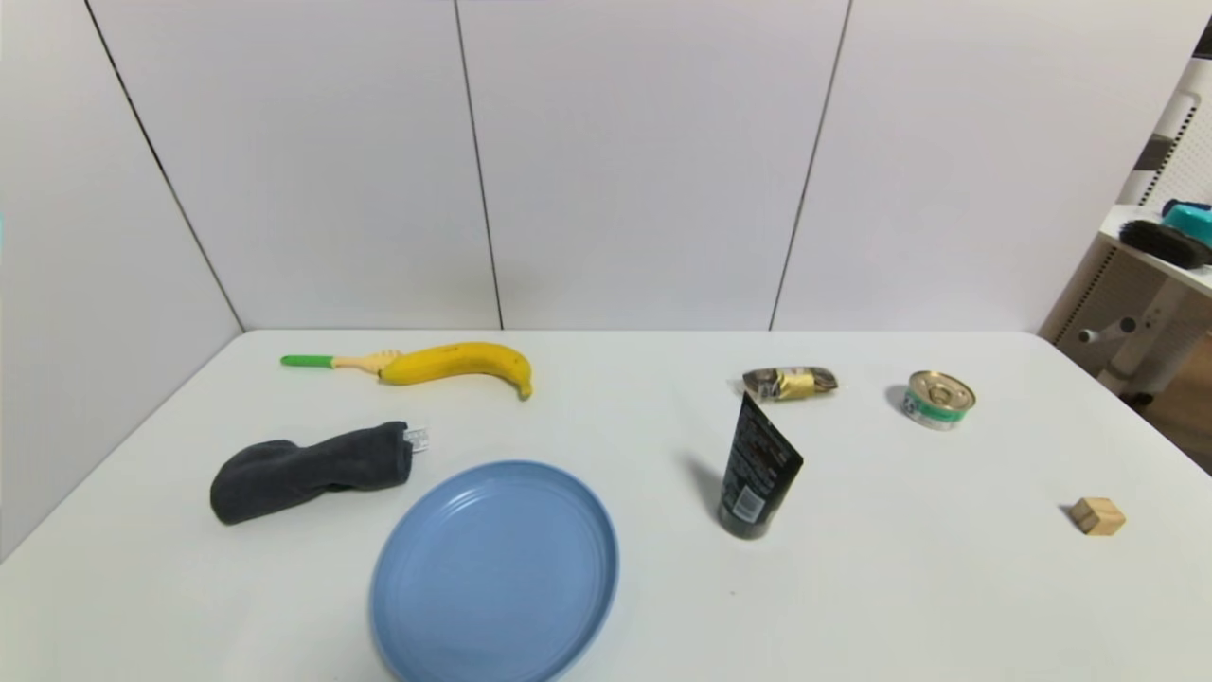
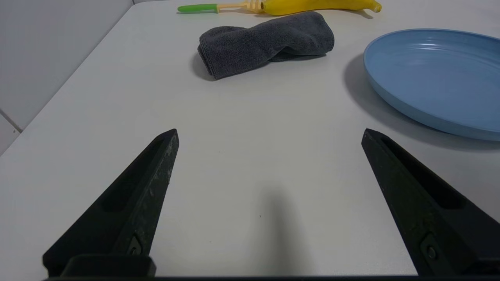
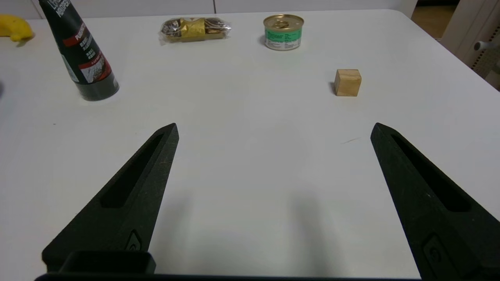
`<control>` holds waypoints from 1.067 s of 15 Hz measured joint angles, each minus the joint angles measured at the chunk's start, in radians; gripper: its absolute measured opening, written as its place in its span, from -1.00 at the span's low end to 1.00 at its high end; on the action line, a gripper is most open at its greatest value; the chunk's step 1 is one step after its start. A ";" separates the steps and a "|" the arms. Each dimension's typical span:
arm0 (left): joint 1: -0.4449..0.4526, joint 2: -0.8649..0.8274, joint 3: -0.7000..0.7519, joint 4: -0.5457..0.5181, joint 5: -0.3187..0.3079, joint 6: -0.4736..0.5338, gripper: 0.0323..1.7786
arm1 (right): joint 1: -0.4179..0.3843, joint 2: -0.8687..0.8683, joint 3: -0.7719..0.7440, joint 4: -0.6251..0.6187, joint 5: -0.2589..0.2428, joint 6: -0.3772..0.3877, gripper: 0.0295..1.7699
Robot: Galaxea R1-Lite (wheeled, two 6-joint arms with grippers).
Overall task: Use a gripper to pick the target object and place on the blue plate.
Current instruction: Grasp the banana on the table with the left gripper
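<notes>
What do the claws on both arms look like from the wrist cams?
Left claw and right claw look alike: two long matte-black fingers tapering to points, each with a slotted recess along it and a small round fastener near its base. Light scuffs speckle the surfaces. No cables or markings visible.

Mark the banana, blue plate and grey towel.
banana (image 1: 454, 363): head view, middle of the peel.
blue plate (image 1: 492, 573): head view, bare centre.
grey towel (image 2: 265, 41): left wrist view, top fold.

Banana (image 1: 459, 364) showing yellow, brown-specked; plate (image 1: 492, 654) showing light blue; fork handle (image 1: 307, 361) showing green; towel (image 1: 308, 469) showing dark grey
</notes>
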 joint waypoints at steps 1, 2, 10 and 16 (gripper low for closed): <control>0.000 0.000 0.000 0.000 0.000 0.000 0.90 | 0.000 0.000 0.000 0.000 0.000 0.000 0.92; 0.000 0.000 0.000 0.000 0.001 -0.002 0.90 | 0.000 0.000 0.000 0.000 0.000 0.000 0.92; 0.010 0.166 -0.153 0.109 -0.023 0.022 0.90 | 0.000 0.000 0.000 0.000 0.000 0.000 0.92; 0.010 0.661 -0.582 0.243 -0.071 0.120 0.90 | 0.000 0.000 0.000 0.000 0.000 0.000 0.92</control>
